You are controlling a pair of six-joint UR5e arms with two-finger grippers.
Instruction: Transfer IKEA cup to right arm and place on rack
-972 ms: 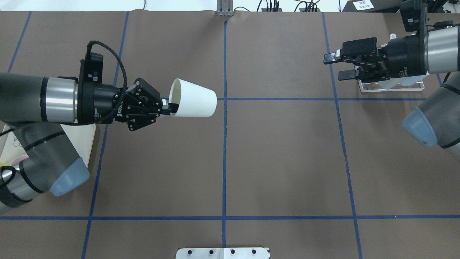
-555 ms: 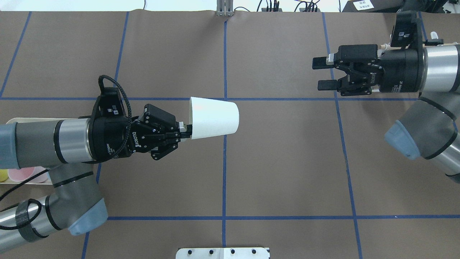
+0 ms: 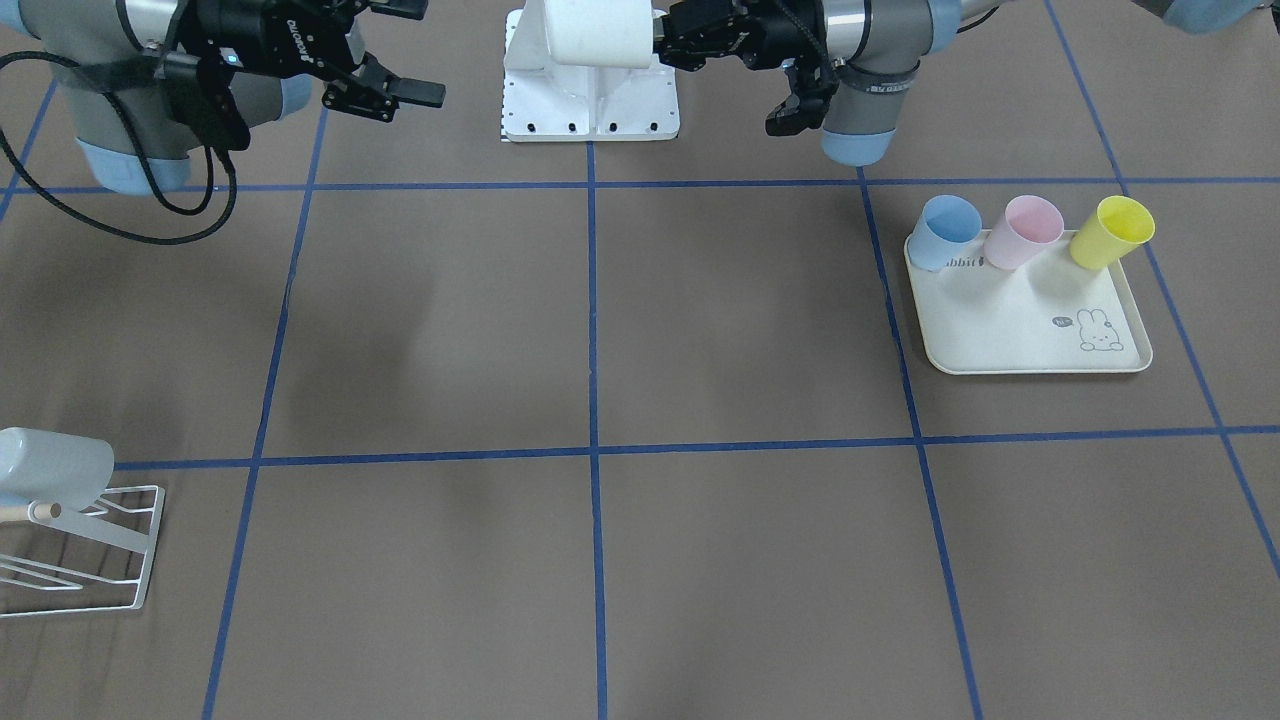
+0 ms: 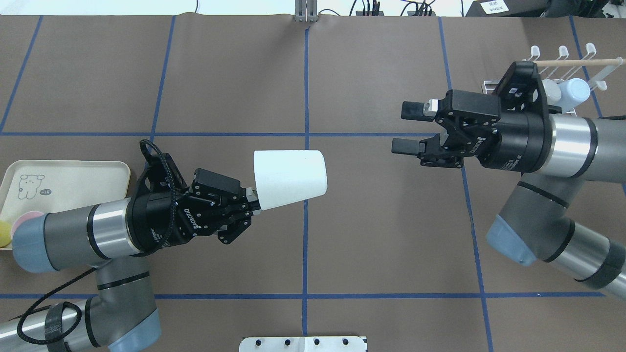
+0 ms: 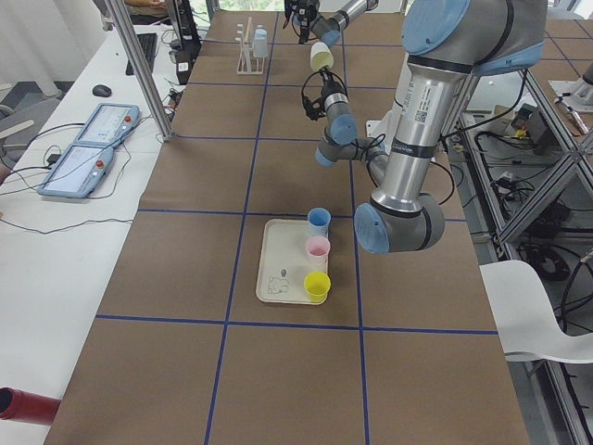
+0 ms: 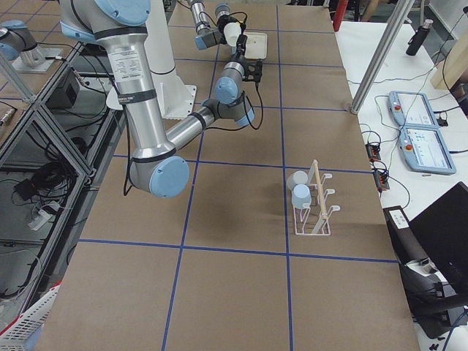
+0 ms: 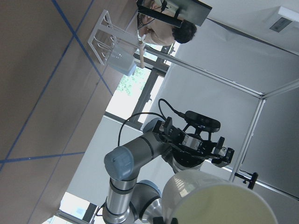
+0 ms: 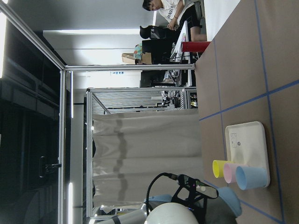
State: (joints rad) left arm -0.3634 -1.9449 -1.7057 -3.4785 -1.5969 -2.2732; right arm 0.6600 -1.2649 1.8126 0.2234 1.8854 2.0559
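Note:
A white IKEA cup point(image 4: 291, 179) lies on its side in the air over the table's middle, base toward the right arm. My left gripper point(image 4: 252, 196) is shut on its rim, one finger inside. The cup also shows in the front view point(image 3: 598, 30) and in the left wrist view point(image 7: 215, 198). My right gripper point(image 4: 405, 128) is open and empty, facing the cup's base with a clear gap between them. The white wire rack point(image 4: 562, 62) with its wooden dowel stands at the far right behind the right wrist. It also shows in the front view point(image 3: 95, 540).
A pale blue cup point(image 4: 574, 90) and a whitish one hang on the rack. A cream rabbit-print tray point(image 3: 1030, 335) at the robot's left holds a blue cup point(image 3: 945, 232), a pink cup point(image 3: 1025, 232) and a yellow cup point(image 3: 1108, 232). A white base plate point(image 4: 303, 344) sits at the near edge.
The left arm has swung the cup nearer the robot and slightly toward the centre. The right gripper has moved left toward the cup, still open, uncovering the rack.

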